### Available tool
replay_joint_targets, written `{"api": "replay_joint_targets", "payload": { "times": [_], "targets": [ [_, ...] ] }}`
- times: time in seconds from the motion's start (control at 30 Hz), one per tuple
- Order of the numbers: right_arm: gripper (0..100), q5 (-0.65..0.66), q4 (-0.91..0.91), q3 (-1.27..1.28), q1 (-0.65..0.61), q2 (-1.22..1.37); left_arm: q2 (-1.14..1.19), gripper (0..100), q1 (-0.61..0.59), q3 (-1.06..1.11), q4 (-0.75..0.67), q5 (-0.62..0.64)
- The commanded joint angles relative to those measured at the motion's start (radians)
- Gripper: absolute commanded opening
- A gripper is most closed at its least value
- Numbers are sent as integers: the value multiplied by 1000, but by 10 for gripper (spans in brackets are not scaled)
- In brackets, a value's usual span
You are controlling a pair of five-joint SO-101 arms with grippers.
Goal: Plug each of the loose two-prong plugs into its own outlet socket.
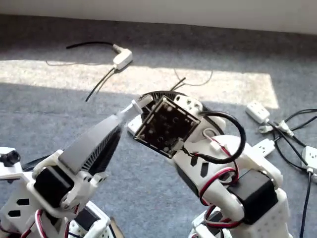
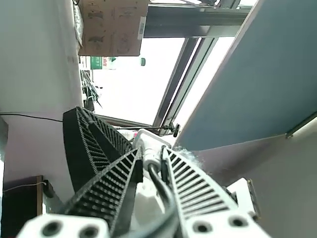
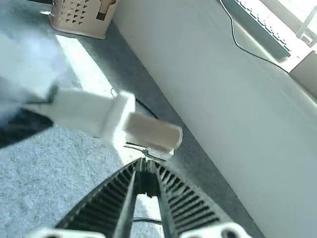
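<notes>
My left gripper (image 1: 134,107) rises from the lower left over the grey carpet, shut on a white two-prong plug (image 1: 141,101). In the left wrist view the plug (image 2: 148,143) sits pinched between the ribbed black fingers (image 2: 190,183), with its black cord running back between them. The same plug (image 3: 130,125) hangs just in front of my right gripper (image 3: 146,171), whose fingers are shut with nothing seen between them. In the high view the right arm's camera board (image 1: 166,125) covers most of that gripper. A white outlet block (image 1: 133,127) lies on the carpet under both grippers.
Another white plug (image 1: 123,58) with black cords lies on the far carpet. Several white outlet blocks (image 1: 257,111) and tangled cables (image 1: 292,134) lie at the right. A beige basket (image 3: 79,17) stands by the wall (image 3: 223,99).
</notes>
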Motion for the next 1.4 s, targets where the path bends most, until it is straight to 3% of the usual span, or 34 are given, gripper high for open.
{"api": "replay_joint_targets", "payload": {
  "times": [0.0, 0.17, 0.47, 0.9, 1.0, 1.17, 1.37],
  "targets": [
    [8, 6, -15, -4, 13, -1, 15, 7, 4, -4, -23, -6],
    [8, 9, 22, -12, 39, -47, 18, 14, 4, -2, -23, -6],
    [8, 11, -54, -2, 321, -94, 79, 44, -16, 97, -155, -6],
    [8, 6, -64, -24, 390, 194, 845, 44, -292, 30, -520, -6],
    [8, 3, -56, -67, 429, 260, 1055, 44, -343, -65, -525, -18],
    [8, 3, -56, -81, 432, 323, 1362, 44, -358, -173, -523, -187],
    [8, 3, -56, -82, 430, 328, 1438, 45, -418, -101, -450, -327]
  ]
}}
